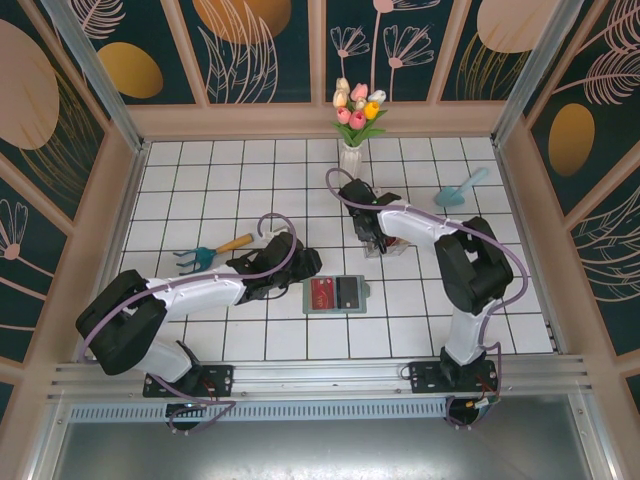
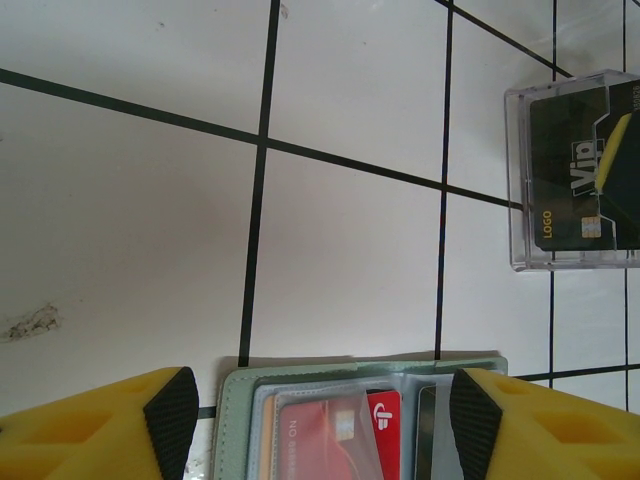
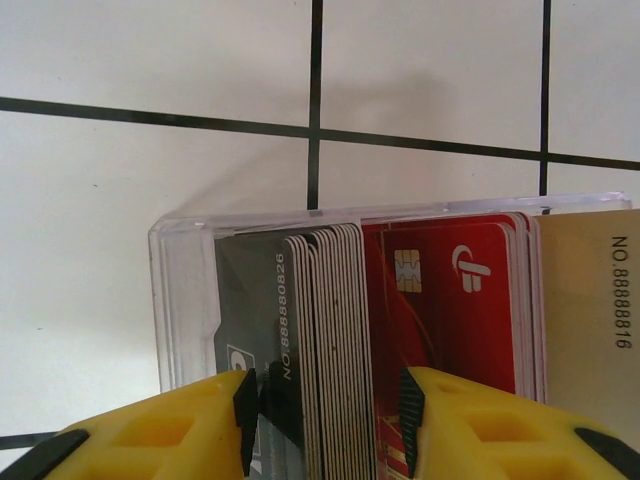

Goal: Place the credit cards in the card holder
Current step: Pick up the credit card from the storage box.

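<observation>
Partly: a red and a black plastic credit card [image 2: 330,440] lie in the open grey-green folding card holder [image 2: 236,400] just by the left pincer [image 2: 320,400] — jaws apart. Right pincer [image 3: 325,400] straddles stacked cards [image 3: 330,300] in clear plastic box [image 3: 185,300] — grip unclear; many left.

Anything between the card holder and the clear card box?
No. In the left wrist view, only bare white tile lies between the card holder and the clear box.

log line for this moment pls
left gripper: open at open card holder | right gripper: astride grey credit cards in clear box, grip unclear
</observation>
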Motion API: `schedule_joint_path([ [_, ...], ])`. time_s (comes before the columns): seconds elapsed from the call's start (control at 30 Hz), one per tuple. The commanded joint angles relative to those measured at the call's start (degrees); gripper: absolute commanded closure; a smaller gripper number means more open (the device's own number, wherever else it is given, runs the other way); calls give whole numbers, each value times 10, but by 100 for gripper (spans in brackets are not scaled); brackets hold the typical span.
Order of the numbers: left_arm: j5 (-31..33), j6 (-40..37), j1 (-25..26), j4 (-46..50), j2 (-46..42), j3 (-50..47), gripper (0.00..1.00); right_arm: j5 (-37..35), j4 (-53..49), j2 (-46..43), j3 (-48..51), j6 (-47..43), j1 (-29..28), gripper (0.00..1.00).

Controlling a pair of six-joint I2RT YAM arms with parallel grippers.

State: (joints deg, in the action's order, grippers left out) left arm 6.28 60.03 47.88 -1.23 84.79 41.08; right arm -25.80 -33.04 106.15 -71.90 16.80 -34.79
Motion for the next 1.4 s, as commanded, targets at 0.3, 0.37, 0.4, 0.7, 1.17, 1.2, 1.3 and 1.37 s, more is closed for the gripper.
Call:
schedule_joint_path([
  [0.3, 1, -9, -5, 16, 1, 18, 30, -88, -40, 2, -28, -8, -16, 63],
  [0.37, 2, -8, -5, 16, 2, 18, 30, -88, -40, -5, -27, -9, -16, 69],
  [0.4, 1, -8, -5, 17, 3, 18, 30, -88, -41, -8, -28, -9, -16, 70],
  [0.7, -1, -7, -4, 19, 5, 15, 30, -89, -49, -22, -28, -5, -16, 74],
  [1.17, -4, -5, -4, 20, 5, 13, 30, -84, -54, -45, -28, -3, -16, 83],
  [1.2, -4, -4, -5, 20, 6, 13, 29, -80, -53, -47, -27, -4, -16, 83],
  [1.3, -4, -5, -5, 20, 5, 14, 30, -72, -56, -52, -32, -3, -16, 85],
  [1.37, -4, -5, -5, 21, 5, 14, 30, -65, -58, -56, -35, -2, -16, 86],
])
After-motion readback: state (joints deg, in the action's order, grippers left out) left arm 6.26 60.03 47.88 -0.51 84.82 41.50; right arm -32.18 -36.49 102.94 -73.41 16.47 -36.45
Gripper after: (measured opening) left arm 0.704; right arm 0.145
